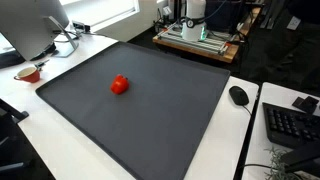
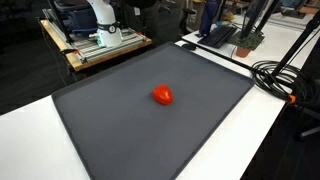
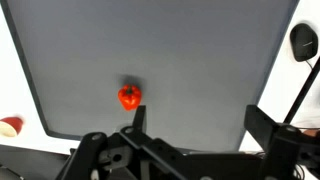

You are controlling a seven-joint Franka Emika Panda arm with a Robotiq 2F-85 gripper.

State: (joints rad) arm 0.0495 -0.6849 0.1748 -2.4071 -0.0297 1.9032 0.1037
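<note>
A small red pepper-like object (image 1: 120, 85) lies on a large dark grey mat (image 1: 150, 110); it also shows in an exterior view (image 2: 162, 95) and in the wrist view (image 3: 129, 96). My gripper (image 3: 200, 125) shows only in the wrist view, high above the mat, with its two fingers wide apart and nothing between them. The red object is ahead of the left finger, well below it. The arm's base is seen in both exterior views.
A black mouse (image 1: 239, 95) and keyboard (image 1: 290, 125) lie on the white table beside the mat. A monitor base with cables (image 1: 55, 40) and a small red-and-white mug (image 1: 28, 72) sit at another side. A wooden cart with equipment (image 2: 100, 45) stands behind. Black cables (image 2: 285, 75) run along the table.
</note>
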